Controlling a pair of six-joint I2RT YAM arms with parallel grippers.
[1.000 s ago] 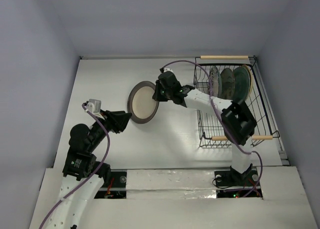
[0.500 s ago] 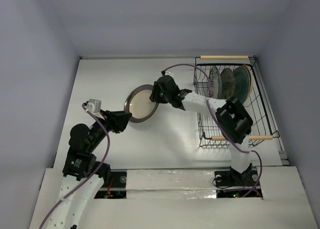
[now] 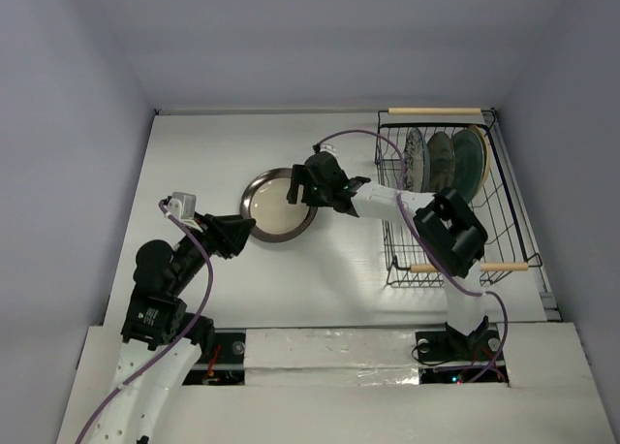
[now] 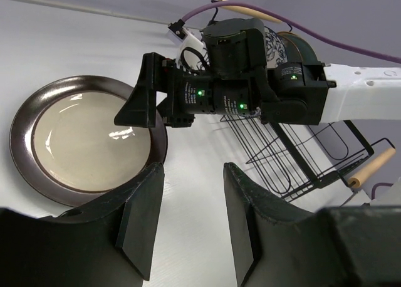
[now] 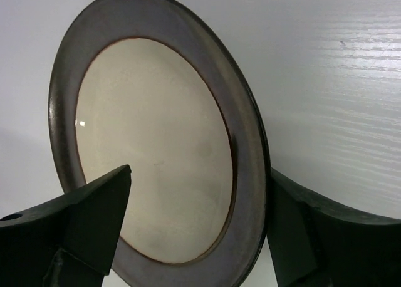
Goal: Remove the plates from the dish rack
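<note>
The dark-rimmed cream plate (image 3: 276, 207) (image 4: 88, 140) (image 5: 156, 143) lies on the white table left of the dish rack (image 3: 389, 245) (image 4: 282, 155). My right gripper (image 3: 302, 190) (image 5: 199, 174) is open astride the plate's right rim. One finger stands well off the cream face and the other sits close beside the rim's edge. My left gripper (image 3: 242, 233) (image 4: 193, 171) is open and holds nothing, just short of the plate's near-left edge. A floral-rimmed plate (image 3: 417, 158), a dark plate (image 3: 441, 161) and a teal plate (image 3: 470, 158) stand on edge in the rack.
The black wire rack has one wooden handle at the far end (image 3: 436, 111) and one at the near end (image 3: 470, 267). Grey walls close in the table (image 3: 194, 153) on three sides. The right arm's purple cable (image 3: 363, 139) loops above the rack's left side.
The right gripper has opened and let go of the cream plate. The plate has gone from being held tilted to lying on the table. The left arm has stayed still.
</note>
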